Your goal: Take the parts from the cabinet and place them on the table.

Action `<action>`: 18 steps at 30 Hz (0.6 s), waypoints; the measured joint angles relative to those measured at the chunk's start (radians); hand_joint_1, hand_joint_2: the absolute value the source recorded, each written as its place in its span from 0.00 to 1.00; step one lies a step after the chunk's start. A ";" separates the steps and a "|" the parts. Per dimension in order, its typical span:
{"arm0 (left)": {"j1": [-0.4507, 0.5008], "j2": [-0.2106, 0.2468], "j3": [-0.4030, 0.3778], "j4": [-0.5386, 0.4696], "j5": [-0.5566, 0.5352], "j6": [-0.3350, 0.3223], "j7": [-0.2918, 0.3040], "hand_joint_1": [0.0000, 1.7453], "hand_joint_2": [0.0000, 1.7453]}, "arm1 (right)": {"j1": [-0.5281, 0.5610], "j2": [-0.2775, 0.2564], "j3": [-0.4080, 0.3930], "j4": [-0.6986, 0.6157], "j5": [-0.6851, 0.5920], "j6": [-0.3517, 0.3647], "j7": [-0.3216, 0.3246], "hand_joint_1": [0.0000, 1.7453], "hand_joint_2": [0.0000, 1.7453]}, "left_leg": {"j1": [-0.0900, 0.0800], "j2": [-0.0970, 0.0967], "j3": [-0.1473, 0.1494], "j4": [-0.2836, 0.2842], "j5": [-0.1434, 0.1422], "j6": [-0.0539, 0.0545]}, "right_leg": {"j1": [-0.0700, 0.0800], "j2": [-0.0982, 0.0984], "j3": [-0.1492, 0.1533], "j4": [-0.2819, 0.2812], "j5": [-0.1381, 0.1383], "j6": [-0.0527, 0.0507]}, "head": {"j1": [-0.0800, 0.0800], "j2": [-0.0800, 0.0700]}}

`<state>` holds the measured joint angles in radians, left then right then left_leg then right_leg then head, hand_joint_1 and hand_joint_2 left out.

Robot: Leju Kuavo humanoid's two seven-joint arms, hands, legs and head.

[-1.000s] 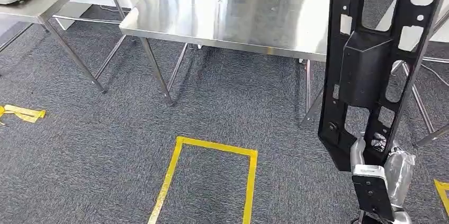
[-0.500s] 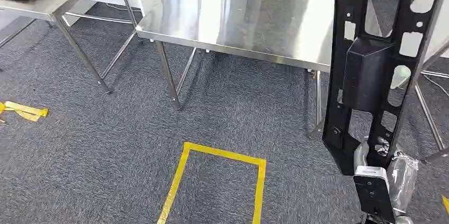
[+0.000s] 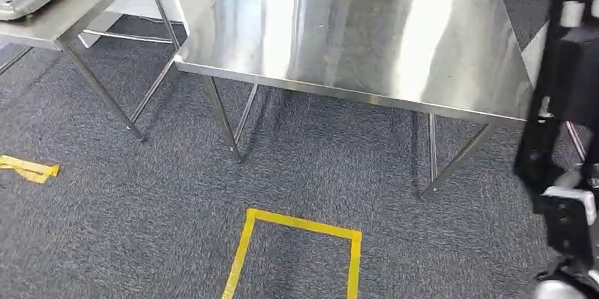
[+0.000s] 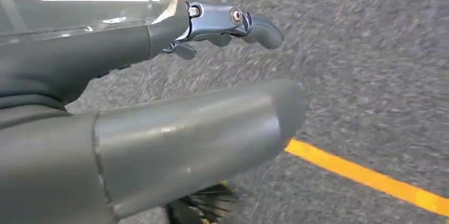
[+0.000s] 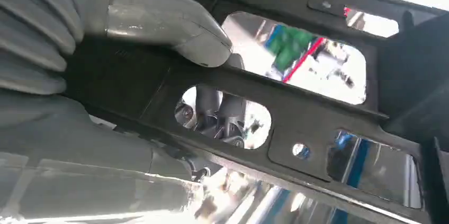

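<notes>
Right hand (image 5: 106, 75) clamps the black part (image 5: 296, 113) upright at the steel table's (image 3: 367, 37) near right corner, left hand (image 4: 159, 102) hangs empty, fingers loosely curled — close in squarely and lower the part flat — don't clip the edge.

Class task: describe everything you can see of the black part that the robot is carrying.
The black part is a long, flat, matte frame, plastic by its look, with large rounded-rectangle cutouts, small holes and a raised boxy block. In the head view it stands roughly upright at the picture's right edge, beside the steel table, not resting on it. The right robot hand grips its lower end, thumb pressed on one face, darker fingers showing through a cutout.
</notes>
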<state>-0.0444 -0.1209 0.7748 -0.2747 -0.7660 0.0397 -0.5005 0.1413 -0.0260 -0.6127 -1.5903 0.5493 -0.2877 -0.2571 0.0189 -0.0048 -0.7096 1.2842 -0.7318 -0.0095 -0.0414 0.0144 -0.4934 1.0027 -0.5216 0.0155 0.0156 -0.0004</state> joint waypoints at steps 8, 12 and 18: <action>-0.036 0.009 0.001 0.008 -0.009 -0.011 0.004 0.00 0.00 | -0.066 -0.088 -0.049 0.043 0.002 -0.037 0.007 0.98 1.00 | 0.005 0.017 0.023 -0.220 0.330 0.026 | -0.011 -0.001 0.120 -0.050 -0.089 0.079 | -0.002 0.000; -0.047 0.010 0.002 0.008 -0.008 -0.011 0.005 0.00 0.00 | -0.076 -0.093 -0.041 0.056 0.005 -0.049 0.001 0.98 1.00 | -0.003 0.014 0.059 -0.238 0.307 0.060 | -0.007 -0.010 -0.017 0.183 -0.156 0.060 | 0.010 0.000; -0.049 0.006 0.003 0.013 -0.009 -0.014 0.003 0.00 0.00 | -0.082 -0.096 -0.033 0.072 0.003 -0.061 0.000 0.98 1.00 | -0.028 -0.007 0.124 -0.239 0.257 0.075 | 0.023 -0.011 -0.134 0.136 -0.005 0.075 | 0.012 0.000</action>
<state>-0.0936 -0.1144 0.7775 -0.2617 -0.7748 0.0259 -0.4978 0.0591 -0.1225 -0.6458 -1.5179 0.5520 -0.3491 -0.2567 -0.0094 -0.0118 -0.5852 1.0451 -0.4750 0.0655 -0.0182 0.0038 -0.6271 1.1390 -0.5264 0.0902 0.0279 -0.0004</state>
